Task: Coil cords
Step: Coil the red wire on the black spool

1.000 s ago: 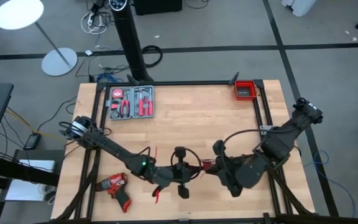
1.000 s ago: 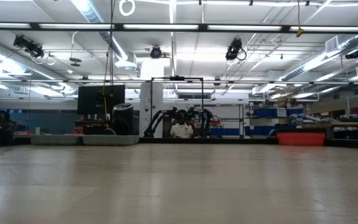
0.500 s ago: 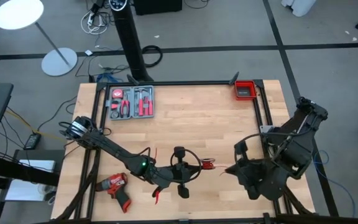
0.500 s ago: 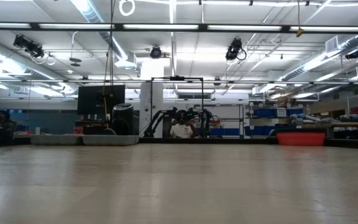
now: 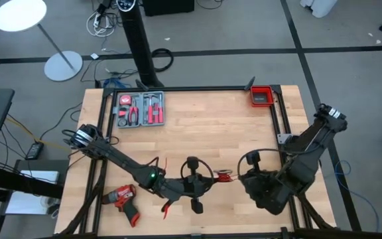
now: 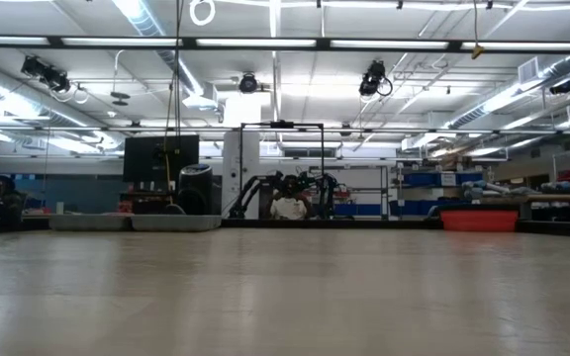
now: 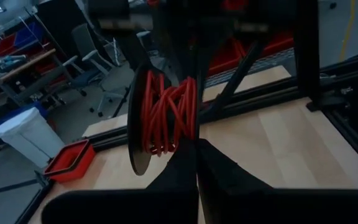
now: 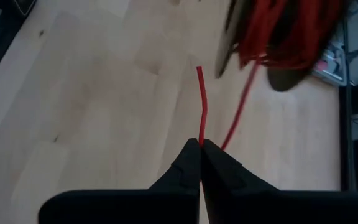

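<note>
Down near the front of the pale wooden surface, the left gripper had its dark fingers pressed together on a flat round black spool. Thin shiny red wire was wound around it in messy loops. The right gripper pinched the loose wire end tight, close beside the spool.

no readable text, labels (or numbers)

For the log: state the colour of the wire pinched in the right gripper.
Bright red wire, clearest in right wrist view.
</note>
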{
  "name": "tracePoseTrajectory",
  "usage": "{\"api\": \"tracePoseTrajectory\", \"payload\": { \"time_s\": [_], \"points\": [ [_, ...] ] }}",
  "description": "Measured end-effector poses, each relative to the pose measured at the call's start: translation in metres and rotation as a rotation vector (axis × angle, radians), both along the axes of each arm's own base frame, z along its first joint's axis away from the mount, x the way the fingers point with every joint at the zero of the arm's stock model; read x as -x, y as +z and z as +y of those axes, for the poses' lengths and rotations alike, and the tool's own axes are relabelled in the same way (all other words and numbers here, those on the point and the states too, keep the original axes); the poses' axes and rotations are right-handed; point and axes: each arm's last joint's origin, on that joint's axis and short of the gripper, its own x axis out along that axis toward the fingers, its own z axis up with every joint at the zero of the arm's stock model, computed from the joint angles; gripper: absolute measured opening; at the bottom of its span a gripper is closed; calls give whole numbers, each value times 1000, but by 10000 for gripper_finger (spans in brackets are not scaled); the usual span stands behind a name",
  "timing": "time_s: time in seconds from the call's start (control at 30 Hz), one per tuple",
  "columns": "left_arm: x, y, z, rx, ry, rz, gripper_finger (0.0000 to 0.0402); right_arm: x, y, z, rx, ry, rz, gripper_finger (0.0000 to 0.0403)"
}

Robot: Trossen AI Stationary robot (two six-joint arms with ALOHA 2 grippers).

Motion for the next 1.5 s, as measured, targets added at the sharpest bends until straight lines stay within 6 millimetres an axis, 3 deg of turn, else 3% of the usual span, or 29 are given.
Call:
{"api": "tracePoseTrajectory", "payload": {
  "time_s": [0.27, 0.63, 0.83, 1.07, 1.5],
  "points": [
    [2, 4, -5, -8, -17, -38, 0, -11, -41, 6, -43, 19, -80, 1],
    [2, 8, -7, 11, -31, -76, 0, -17, -75, -2, -82, -3, -220, 9],
    [2, 7, -7, 7, -30, -64, 0, -21, -70, -3, -86, 11, -289, 54],
    [2, 5, -7, 0, -25, -49, 0, -11, -59, -4, -144, 3, -315, 98],
    [2, 5, -6, -2, -16, -48, 0, 19, -45, 15, -339, 63, -328, 104]
  ]
}}
